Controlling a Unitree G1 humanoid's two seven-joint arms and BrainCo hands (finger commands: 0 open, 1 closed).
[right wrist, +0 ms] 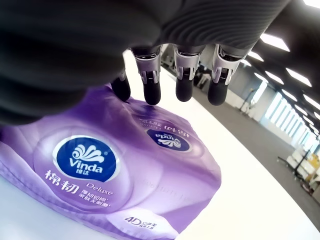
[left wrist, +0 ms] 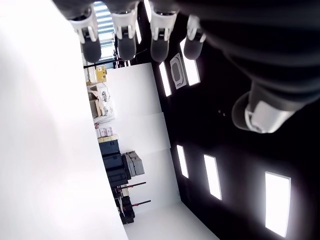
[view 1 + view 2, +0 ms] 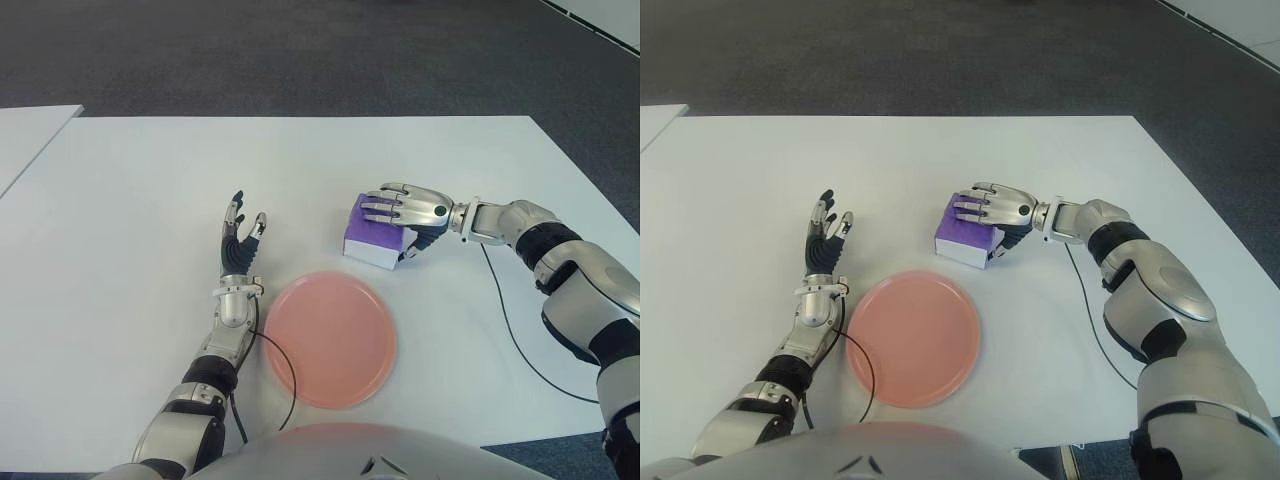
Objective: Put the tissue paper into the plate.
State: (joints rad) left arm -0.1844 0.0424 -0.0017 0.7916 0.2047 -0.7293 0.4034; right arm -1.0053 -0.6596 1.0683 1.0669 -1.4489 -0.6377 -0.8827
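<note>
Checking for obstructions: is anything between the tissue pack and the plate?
Nothing visible. The right hand is over the tissue pack, and only bare table separates it from the plate. The left hand shows left of the plate.

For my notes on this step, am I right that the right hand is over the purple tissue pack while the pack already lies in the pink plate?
Not quite. The right hand is indeed over the purple tissue pack, but the pack lies on the white table, apart from the pink plate and beyond it. The left eye view shows this. The left hand shows beside the plate, on its left, fingers spread.
</note>
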